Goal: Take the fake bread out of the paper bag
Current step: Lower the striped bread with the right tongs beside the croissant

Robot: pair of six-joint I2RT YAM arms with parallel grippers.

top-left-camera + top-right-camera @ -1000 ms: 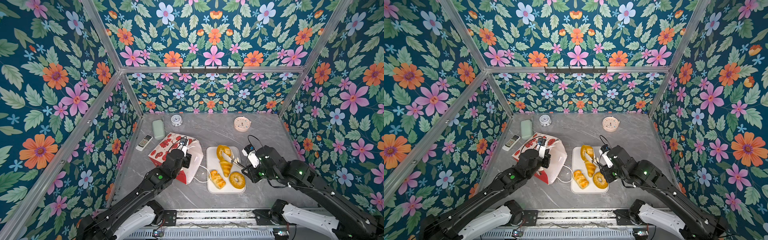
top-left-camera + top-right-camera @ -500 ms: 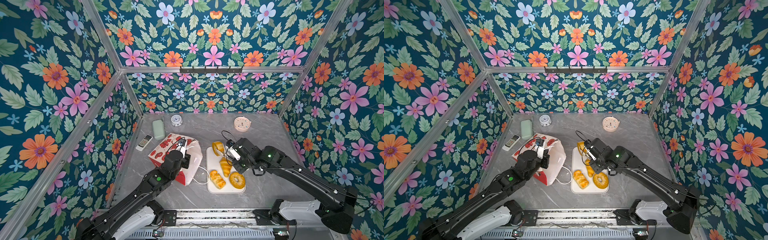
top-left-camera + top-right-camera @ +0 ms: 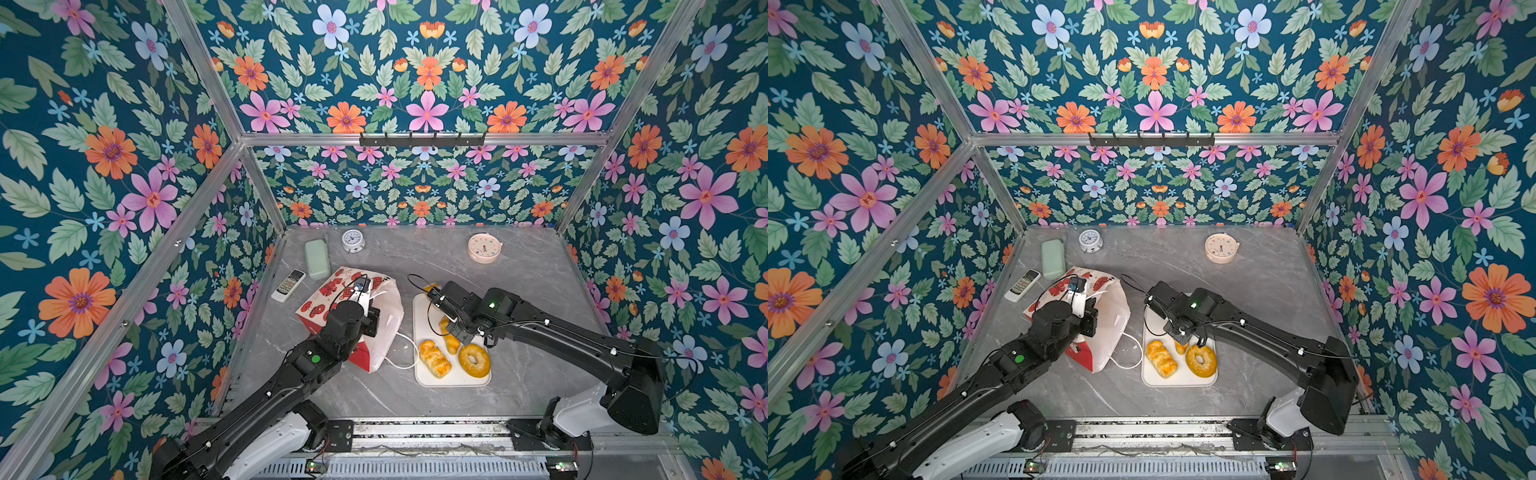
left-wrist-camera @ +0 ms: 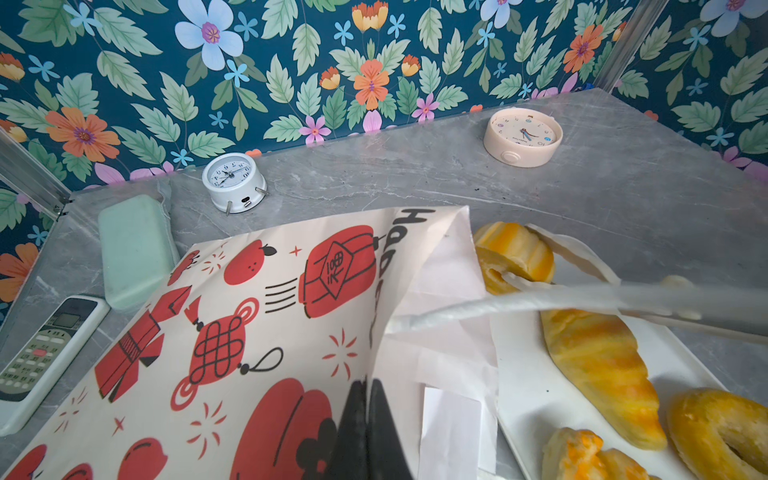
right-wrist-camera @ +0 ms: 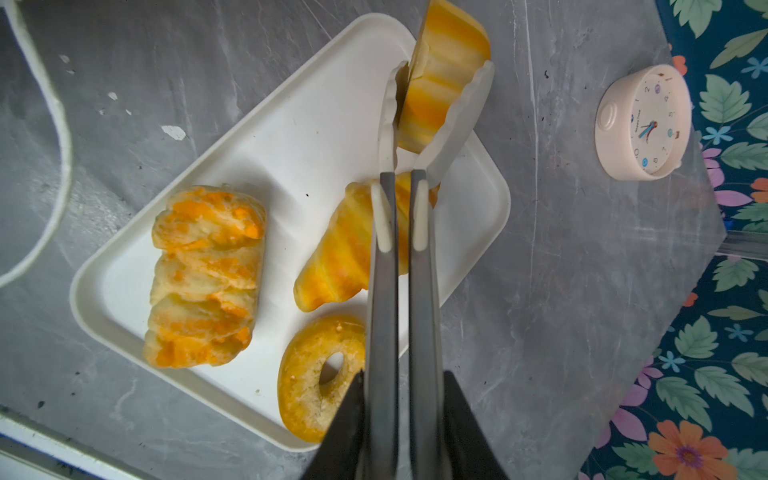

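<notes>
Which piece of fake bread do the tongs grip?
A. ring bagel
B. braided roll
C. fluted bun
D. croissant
C: the tongs in the right pincer clamp the fluted bun between their white tips, while the ring bagel, croissant and braided roll lie on the white tray.

Paper bag (image 3: 388, 320) left of tray (image 3: 424, 316)

light was bright and even; shadows on the table (image 3: 532, 274) were faint. top views were sharp, stretched at the edges. wrist views blurred the nearest jaws.
</notes>
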